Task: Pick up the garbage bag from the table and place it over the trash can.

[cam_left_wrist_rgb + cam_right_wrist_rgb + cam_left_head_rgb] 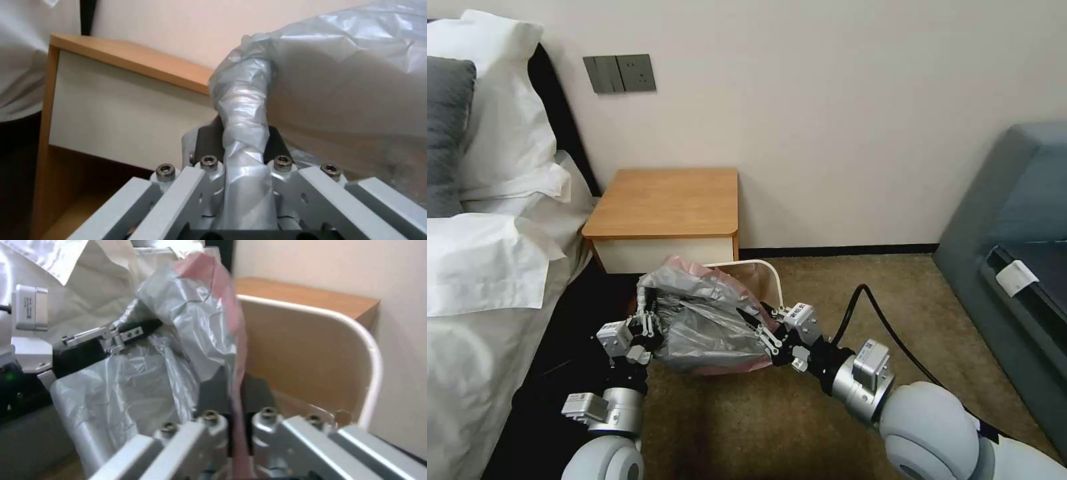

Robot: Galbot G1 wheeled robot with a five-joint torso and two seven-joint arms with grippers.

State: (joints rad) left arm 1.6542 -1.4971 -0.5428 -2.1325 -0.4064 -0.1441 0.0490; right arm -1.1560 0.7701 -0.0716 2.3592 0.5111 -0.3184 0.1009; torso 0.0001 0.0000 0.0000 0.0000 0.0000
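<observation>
Crinkled grey plastic, the garbage bag [710,320] hangs stretched between both grippers, low in front of the nightstand [667,203] and over the near part of the trash can [767,273], whose cream rim shows behind and to the right of it. From the lower left the left arm reaches up and forward, and the left gripper [644,327] is clamped on a twisted strand of the bag at its left edge; in the left wrist view that strand [245,146] runs straight between the closed fingers. Coming in from the lower right with its wrist angled toward the bin, the right arm brings the right gripper [767,333] to the bag's right side, where it pinches the pinkish-red edge [236,380] just inside the bin's rim [369,350]. Beneath the bin lies brown carpet [800,427], and a bed [487,280] stands to the left.
</observation>
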